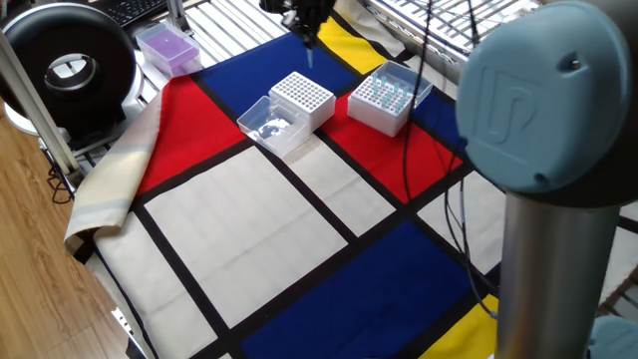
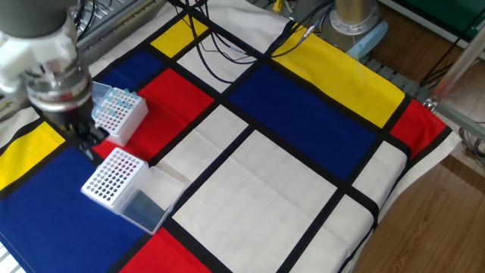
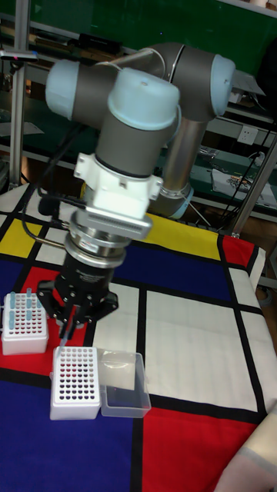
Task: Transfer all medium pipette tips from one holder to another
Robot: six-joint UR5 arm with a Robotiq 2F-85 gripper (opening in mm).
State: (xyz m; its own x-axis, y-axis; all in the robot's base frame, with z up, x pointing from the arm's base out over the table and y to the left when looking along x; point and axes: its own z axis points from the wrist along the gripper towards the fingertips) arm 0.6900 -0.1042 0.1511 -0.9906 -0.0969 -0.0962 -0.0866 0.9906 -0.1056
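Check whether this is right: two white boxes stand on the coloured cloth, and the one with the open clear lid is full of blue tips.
Wrong in one point. In the tall fixed view the box with the open clear lid shows only empty holes; the blue tips stand in the other white box.

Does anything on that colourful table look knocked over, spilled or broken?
Nothing stands out. Both white perforated boxes, one empty-looking and one holding pale-blue translucent pipette tips, sit upright on the checked cloth. The clear plastic lid lies open beside the first. The gripper hangs above them.
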